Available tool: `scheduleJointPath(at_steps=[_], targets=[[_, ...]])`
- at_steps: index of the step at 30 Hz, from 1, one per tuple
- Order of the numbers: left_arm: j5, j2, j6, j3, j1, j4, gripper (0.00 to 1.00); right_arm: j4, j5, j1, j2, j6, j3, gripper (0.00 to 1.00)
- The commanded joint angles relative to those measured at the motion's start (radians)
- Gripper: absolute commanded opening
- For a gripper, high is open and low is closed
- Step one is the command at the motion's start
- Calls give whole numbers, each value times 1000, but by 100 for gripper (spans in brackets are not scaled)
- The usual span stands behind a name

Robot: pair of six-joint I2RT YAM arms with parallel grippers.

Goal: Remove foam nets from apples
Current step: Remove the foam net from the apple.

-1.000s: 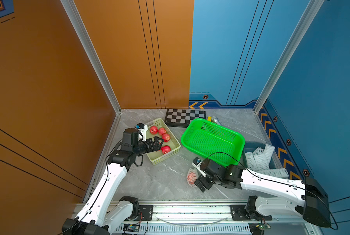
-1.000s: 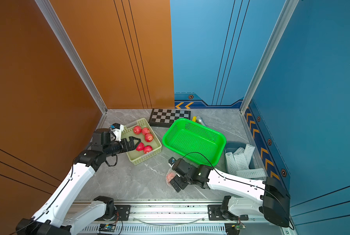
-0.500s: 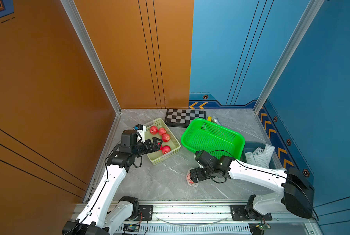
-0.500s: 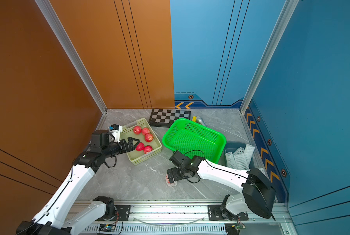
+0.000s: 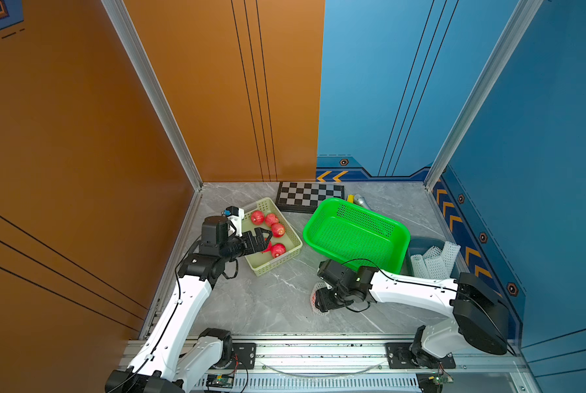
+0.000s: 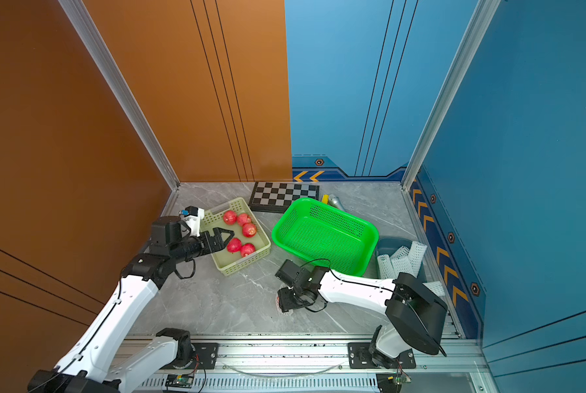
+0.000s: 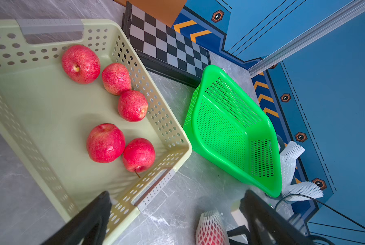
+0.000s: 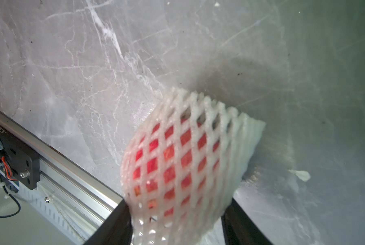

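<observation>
The left hand (image 5: 267, 240) hangs near the back left corner of the worktop (image 5: 267, 299). It is spread wide and empty, over the pale basket (image 5: 281, 259). Five bare apples (image 7: 105, 143) lie in it. In the middle, the green basket (image 5: 353, 238) has nothing in it. Near the front edge, one apple (image 8: 171, 152) lies on the worktop with its net (image 8: 198, 118) on. The right hand (image 5: 320, 301) has a finger on each side, right against the net. I cannot tell if it is squeezing yet. By the right edge, loose nets (image 5: 434, 258) fill a bin (image 5: 417, 243). So I think five are done and one is left.
</observation>
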Motion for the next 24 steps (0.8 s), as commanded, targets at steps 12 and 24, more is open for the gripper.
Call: scheduleJointPath(at_steps=[12, 24], targets=[[29, 5, -6, -8, 10, 14, 98, -44, -20, 26, 40, -83, -4, 27], [30, 0, -7, -6, 10, 14, 98, -317, 108, 27, 116, -518, 208, 0]])
